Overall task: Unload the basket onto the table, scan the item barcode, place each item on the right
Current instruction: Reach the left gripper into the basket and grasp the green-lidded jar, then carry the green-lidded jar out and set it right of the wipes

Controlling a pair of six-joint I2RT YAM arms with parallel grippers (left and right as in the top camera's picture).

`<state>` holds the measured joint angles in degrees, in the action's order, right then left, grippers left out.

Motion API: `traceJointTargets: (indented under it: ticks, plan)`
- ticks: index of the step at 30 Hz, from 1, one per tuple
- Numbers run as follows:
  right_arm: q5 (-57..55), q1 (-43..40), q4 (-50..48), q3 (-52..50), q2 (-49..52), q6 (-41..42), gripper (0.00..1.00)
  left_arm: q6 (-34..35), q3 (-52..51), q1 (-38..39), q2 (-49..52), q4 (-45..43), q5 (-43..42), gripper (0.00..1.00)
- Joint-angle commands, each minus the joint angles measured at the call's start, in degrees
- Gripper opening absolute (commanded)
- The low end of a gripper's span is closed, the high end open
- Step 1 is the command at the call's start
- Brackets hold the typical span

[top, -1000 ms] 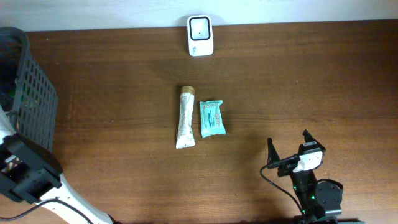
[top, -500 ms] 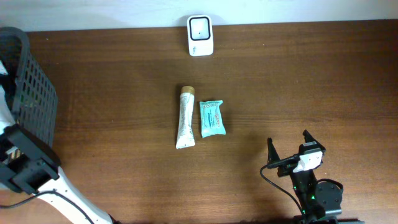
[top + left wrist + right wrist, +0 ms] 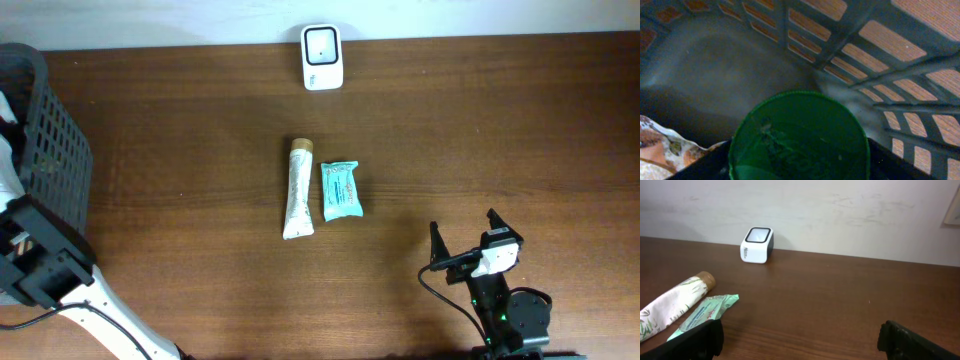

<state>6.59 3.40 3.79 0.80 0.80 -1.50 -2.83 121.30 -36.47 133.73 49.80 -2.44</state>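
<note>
In the left wrist view my left gripper (image 3: 799, 167) is down inside the grey basket (image 3: 850, 55). A green round container (image 3: 800, 130) fills the gap between its dark fingers (image 3: 705, 167), and both sides are closing on it. From overhead only the left arm (image 3: 40, 270) shows beside the basket (image 3: 50, 150); the gripper itself is hidden there. The white barcode scanner (image 3: 322, 57) stands at the table's far edge. My right gripper (image 3: 465, 245) rests open near the front right, with nothing between its fingers (image 3: 695, 340).
A white toothpaste tube (image 3: 298, 188) and a teal packet (image 3: 340, 189) lie side by side mid-table, left of the right gripper. The scanner (image 3: 757, 245) stands against the wall. A patterned wrapper (image 3: 660, 145) lies in the basket beside the green container.
The left arm has shifted slightly at the basket, lowering its gripper into it. The right arm and the things on the table have not moved.
</note>
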Motion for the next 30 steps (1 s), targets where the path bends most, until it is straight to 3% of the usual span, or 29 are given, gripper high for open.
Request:
traceJointTargets:
  ticks: [1, 8, 14, 30]
  plan:
    - [0.33, -0.09, 0.00, -0.48, -0.28, 0.22, 0.98, -0.48, 0.68, -0.46, 0.94, 0.70, -0.83, 0.61]
    - [0.33, -0.09, 0.00, -0.48, -0.28, 0.22, 0.98, -0.46, 0.70, -0.46, 0.72, 1.07, -0.83, 0.48]
    - [0.33, -0.11, 0.00, -0.48, -0.28, 0.22, 0.98, -0.44, 0.72, -0.44, -2.10, 0.90, -0.85, 0.47]
    - [0.33, -0.11, 0.00, -0.48, -0.28, 0.22, 0.98, 2.45, 4.94, -0.39, -29.18, 1.46, -3.15, 0.51]
